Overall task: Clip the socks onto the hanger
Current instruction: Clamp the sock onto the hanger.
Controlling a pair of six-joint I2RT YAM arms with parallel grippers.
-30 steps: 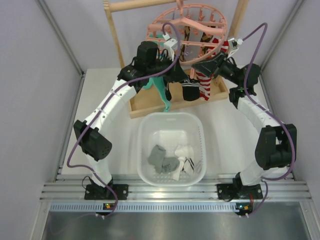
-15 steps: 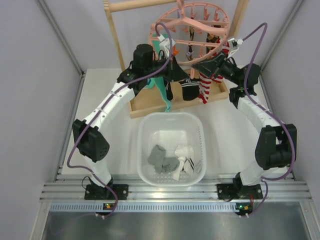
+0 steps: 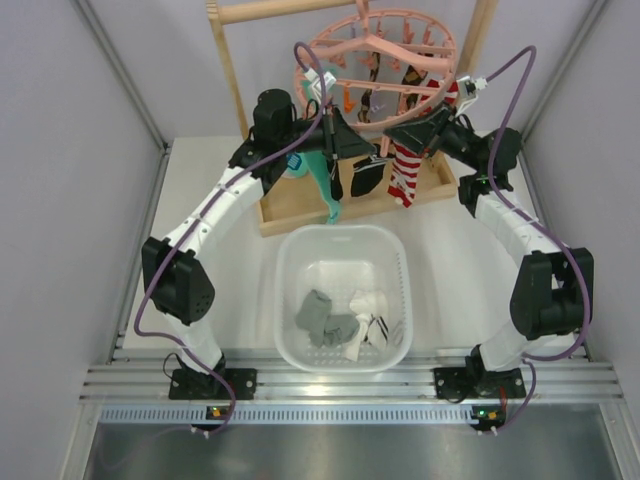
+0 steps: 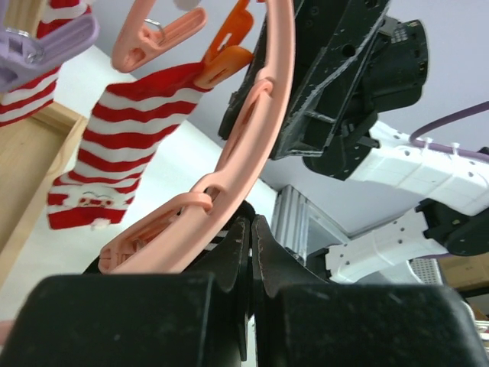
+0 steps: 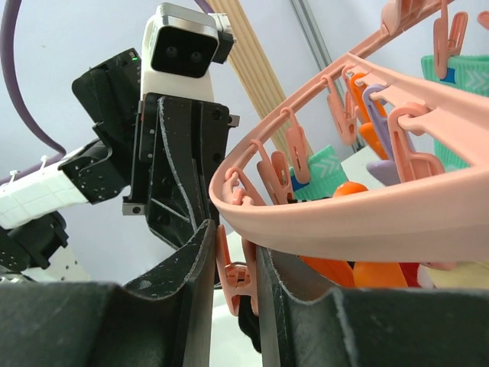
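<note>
The round pink hanger (image 3: 378, 92) hangs from the wooden rack at the back. My left gripper (image 3: 345, 138) reaches under its near rim and is shut on a black sock with white stripes (image 3: 363, 177), which dangles below it. In the left wrist view the gripper (image 4: 251, 222) is closed right against the pink ring (image 4: 263, 99), and only a striped sliver of the sock (image 4: 218, 238) shows. My right gripper (image 3: 394, 135) meets it from the right. Its jaws (image 5: 235, 237) squeeze a pink clip peg (image 5: 238, 279) on the ring (image 5: 344, 222), with dark sock fabric (image 5: 249, 326) just below.
A red-and-white striped sock (image 3: 405, 175) and a teal sock (image 3: 325, 185) hang from the hanger beside the grippers. The wooden rack (image 3: 232, 80) stands on a tray base (image 3: 300, 208). A white basket (image 3: 285, 290) in front holds several grey, white and black socks (image 3: 325, 320).
My left arm has turned its gripper at the hanger, still holding the black sock up at the rim. The hanger has swung slightly. The right arm has stayed put.
</note>
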